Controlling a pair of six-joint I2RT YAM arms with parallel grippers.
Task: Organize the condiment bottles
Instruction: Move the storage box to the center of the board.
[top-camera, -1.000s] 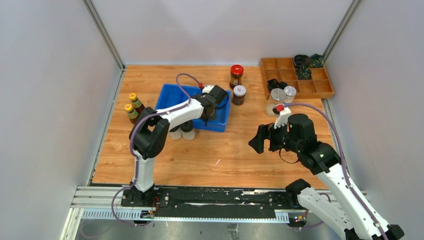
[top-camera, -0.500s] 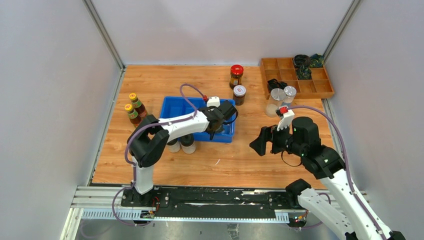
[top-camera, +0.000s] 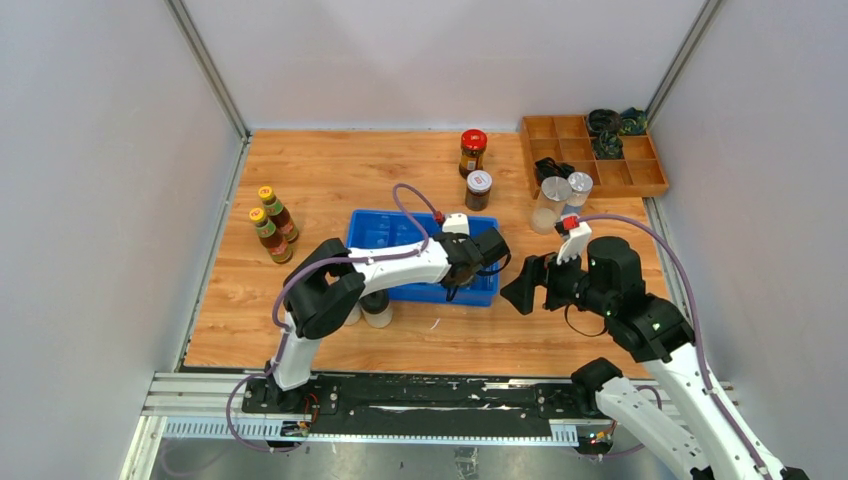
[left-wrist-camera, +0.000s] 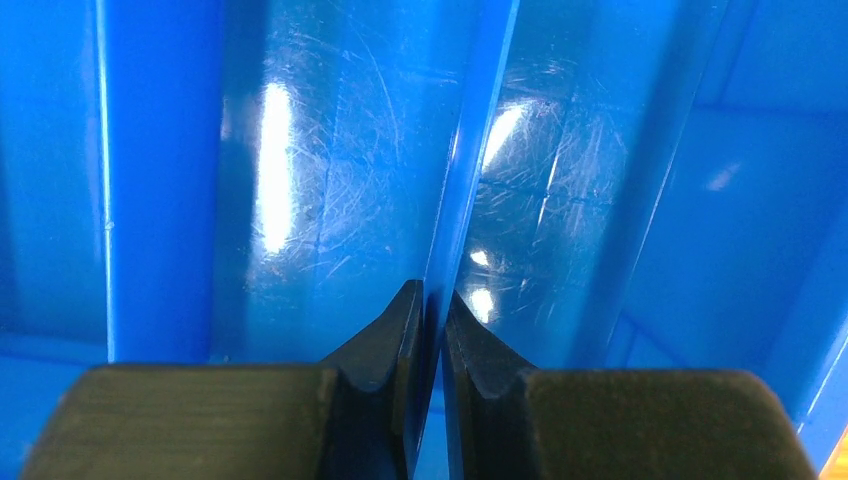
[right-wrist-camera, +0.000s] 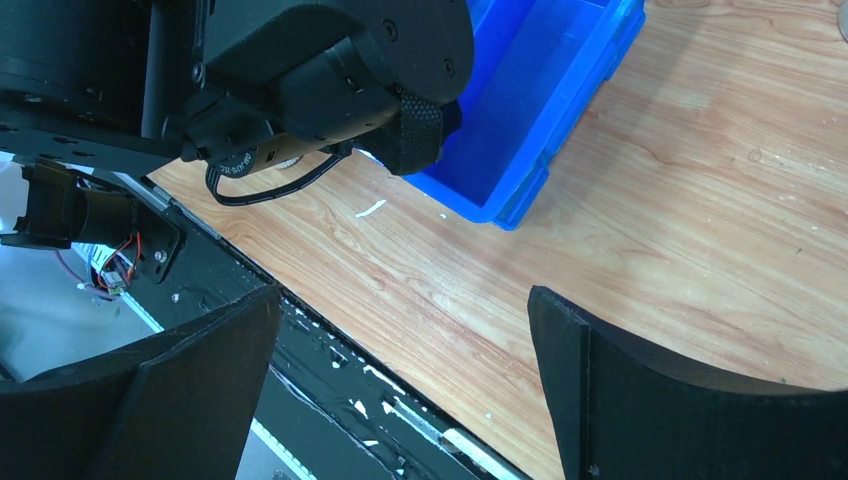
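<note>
The left gripper (left-wrist-camera: 432, 300) is pinched shut on a thin wall of the blue bin (top-camera: 392, 232), inside its right half. The right gripper (right-wrist-camera: 402, 300) is wide open above the table (top-camera: 330, 170) and holds nothing.

Two yellow-capped sauce bottles (top-camera: 272, 225) stand near the left edge. Two black-lidded shakers (top-camera: 377, 308) are at the bin's near left corner. The red-lidded jar (top-camera: 473, 152) and the white-lidded dark jar (top-camera: 478, 189) stand toward the far edge. Two silver-lidded jars (top-camera: 566, 189) are beside the wooden tray (top-camera: 640, 180).
</note>
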